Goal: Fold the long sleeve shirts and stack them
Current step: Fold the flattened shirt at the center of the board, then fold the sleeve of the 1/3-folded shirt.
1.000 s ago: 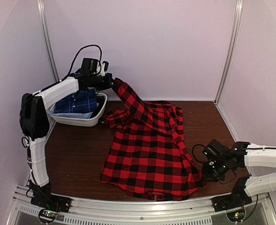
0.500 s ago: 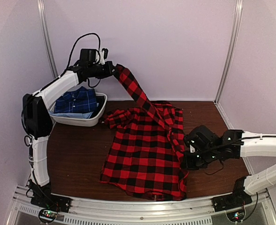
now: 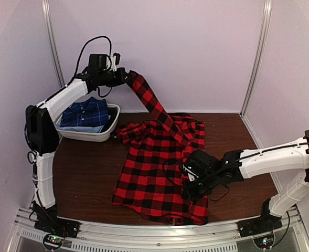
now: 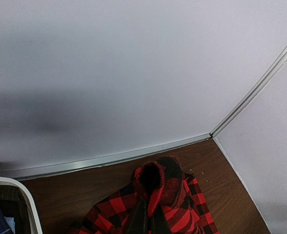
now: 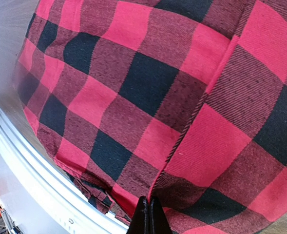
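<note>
Red-and-black shirt (image 3: 154, 173) lies spread flat on the table (image 3: 91, 173), just right of the white tub (image 3: 86, 137), with its collar end level with the tub and its hem toward the near edge. The navy shirt (image 3: 86, 113) sits inside the tub folded, on top of a light-blue folded one.

- Left hand (image 3: 124, 79): closed on the end of one sleeve (image 3: 151, 105), held high above the tub's right end. The sleeve runs taut in a slant down to the shirt body.
- Right hand (image 3: 187, 188): well right of the tub and nearer the arm bases. Its fingers are pressed together at a seam of the red cloth, apparently pinching the shirt's far-from-tub side edge and laying it inward over the body. The wrist view shows only the closed tips against the plaid.

Progress, by judgement: early in the red shirt's fold.
- Red shirt is mid-fold, one side panel partly turned in and one sleeve lifted but not laid across.
- A stack of folded shirts is visible in the tub.
- Left to do: other side, sleeves, lengthwise fold, then stacking with the folded shirts in the tub.
</note>
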